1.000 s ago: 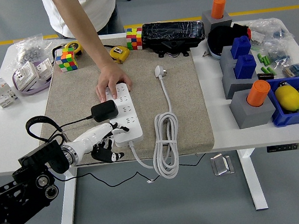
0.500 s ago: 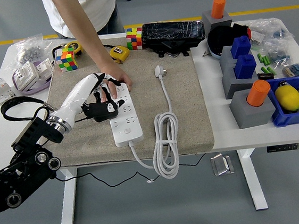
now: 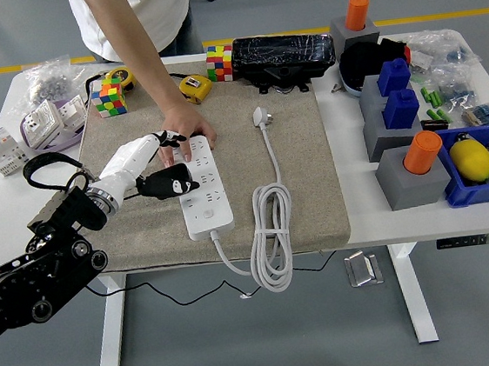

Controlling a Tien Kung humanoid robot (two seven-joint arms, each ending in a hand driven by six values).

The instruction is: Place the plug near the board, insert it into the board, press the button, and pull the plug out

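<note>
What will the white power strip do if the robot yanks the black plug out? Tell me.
The power strip is slim and looks light, so it would probably lift or slide on the cloth mat with the black plug. A person's hand presses its far end, which likely pins it. Its coiled cord looks floppy and gives little anchoring.

At frame centre-left, a black plug [image 3: 167, 185] is gripped by the left hand [image 3: 141, 159] beside a white board [image 3: 202, 192], which is held down by a person's hand [image 3: 186, 130].
</note>
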